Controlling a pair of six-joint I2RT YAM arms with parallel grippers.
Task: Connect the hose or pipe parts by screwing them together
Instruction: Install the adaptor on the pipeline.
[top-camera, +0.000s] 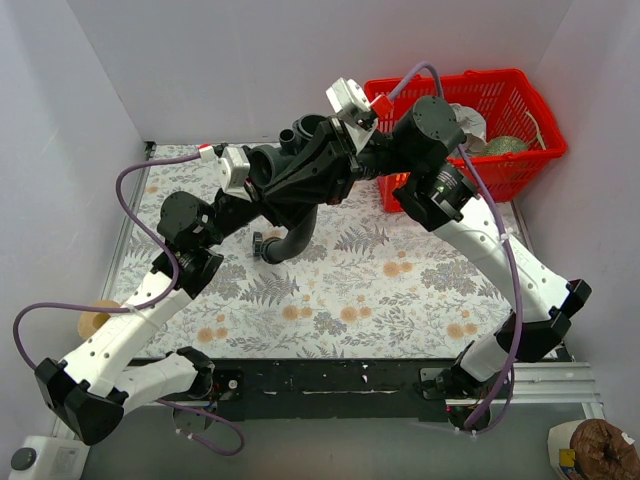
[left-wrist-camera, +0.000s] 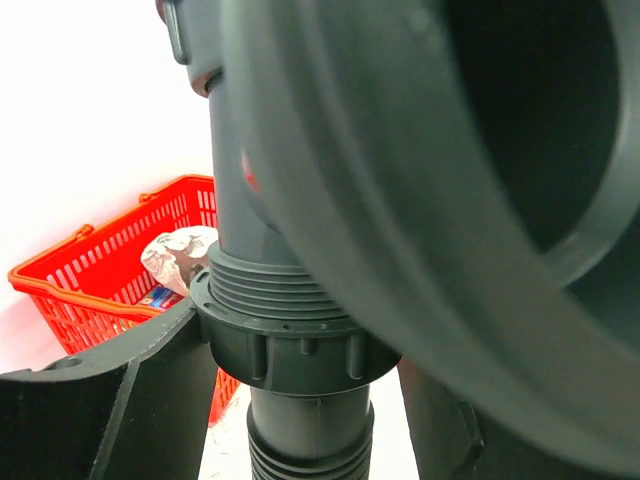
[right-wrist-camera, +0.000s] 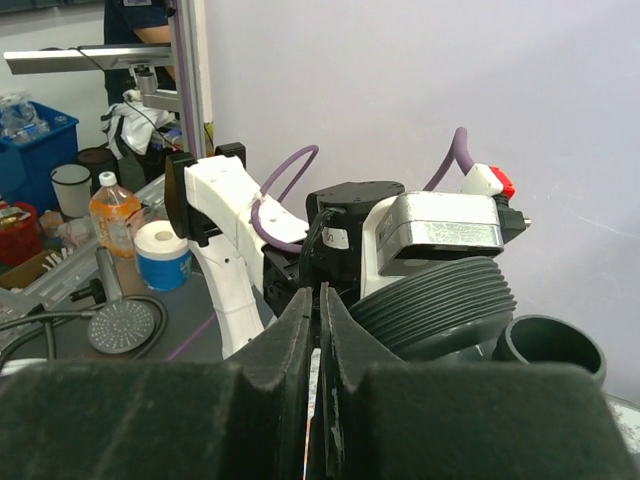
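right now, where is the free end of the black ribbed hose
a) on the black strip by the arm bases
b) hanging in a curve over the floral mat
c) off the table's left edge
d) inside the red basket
b: in the top view the black hose curves down from the raised grey T fitting over the floral mat, well left of the red basket.

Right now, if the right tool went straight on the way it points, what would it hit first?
Probably the threaded end of the grey T-fitting, ahead and slightly right of the right tool; the left arm's wrist sits close behind. Depth is unclear.
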